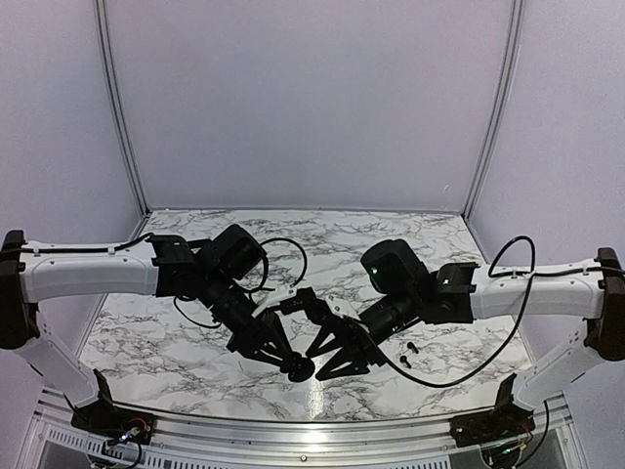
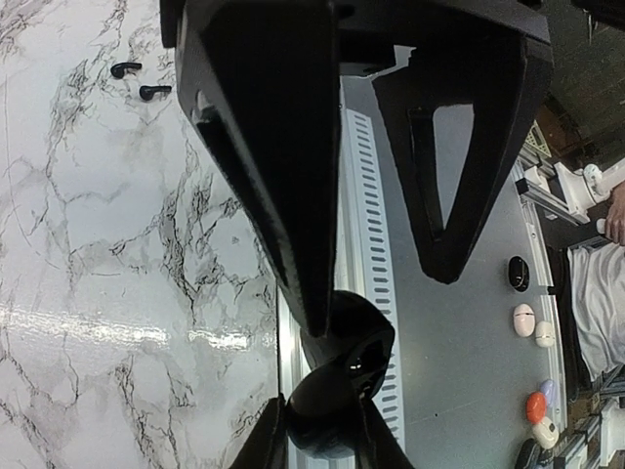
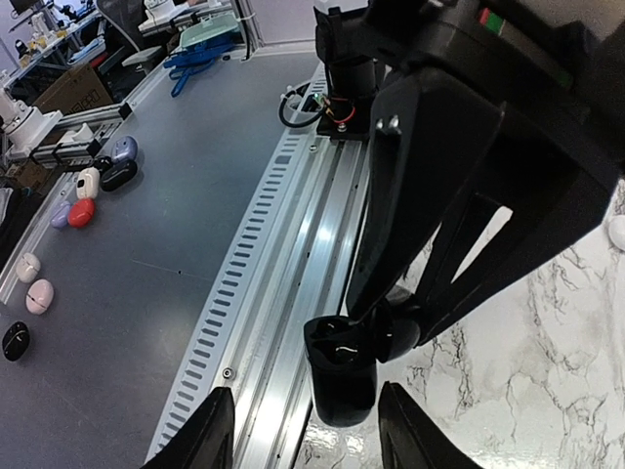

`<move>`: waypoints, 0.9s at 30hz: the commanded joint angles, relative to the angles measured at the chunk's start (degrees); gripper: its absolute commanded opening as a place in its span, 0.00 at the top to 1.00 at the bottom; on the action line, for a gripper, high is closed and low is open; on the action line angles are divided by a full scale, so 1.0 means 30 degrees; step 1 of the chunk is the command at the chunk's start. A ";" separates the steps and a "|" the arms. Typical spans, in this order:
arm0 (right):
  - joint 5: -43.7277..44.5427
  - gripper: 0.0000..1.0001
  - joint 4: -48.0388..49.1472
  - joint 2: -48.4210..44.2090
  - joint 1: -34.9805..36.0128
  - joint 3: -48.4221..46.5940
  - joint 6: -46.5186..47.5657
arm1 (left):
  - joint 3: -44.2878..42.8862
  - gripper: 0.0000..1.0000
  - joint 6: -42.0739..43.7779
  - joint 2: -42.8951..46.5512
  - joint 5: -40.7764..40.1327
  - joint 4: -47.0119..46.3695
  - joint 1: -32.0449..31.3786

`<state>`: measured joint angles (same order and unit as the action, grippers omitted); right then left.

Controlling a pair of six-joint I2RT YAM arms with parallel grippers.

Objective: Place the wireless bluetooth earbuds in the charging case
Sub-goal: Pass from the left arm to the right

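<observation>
Left fingers [image 1: 264, 344] gripping charging case [image 1: 299, 368], table edge [image 1: 195, 410]

Glossy black charging case [image 3: 342, 383], white table [image 1: 166, 363] with grey-black marble veining, two black earbuds [image 2: 154, 92]

I take the slotted aluminium rail [image 3: 249, 283] as my reference. On one side of it lies the white marble tabletop [image 1: 410, 234], grey-veined, with pale booth walls [image 1: 308, 98] beyond. On the rail's other side I see a grey surface [image 3: 146, 215] carrying a cluster of small rounded pods [image 3: 83, 186] — purple, white, black, red — and 3 more pods [image 3: 39, 295] apart from them. Farther from the rail sits a cardboard box [image 3: 73, 90].
</observation>
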<state>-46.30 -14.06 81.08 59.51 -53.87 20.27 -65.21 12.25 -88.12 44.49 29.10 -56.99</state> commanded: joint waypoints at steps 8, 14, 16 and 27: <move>-0.0040 0.54 -0.0333 0.0747 0.0539 -0.0972 0.0228 | -0.1020 0.93 0.0457 -0.0399 -0.0111 0.0681 -0.0192; -0.0019 0.61 -0.0204 0.0984 0.0657 -0.1184 0.0186 | -0.1048 0.93 0.0383 -0.0479 -0.0195 0.0685 -0.0220; -0.0005 0.63 -0.0248 0.1130 0.0673 -0.1255 0.0215 | -0.1092 0.93 0.0341 -0.0447 -0.0211 0.0687 -0.0221; -0.0084 0.76 -0.0407 0.1363 0.0676 -0.1408 0.0207 | -0.1254 0.90 0.0600 -0.0330 -0.0571 0.0744 -0.0251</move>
<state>-45.58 -14.83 84.60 60.73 -55.46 20.82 -66.81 13.02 -88.86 43.99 30.17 -57.76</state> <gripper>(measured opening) 0.258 0.213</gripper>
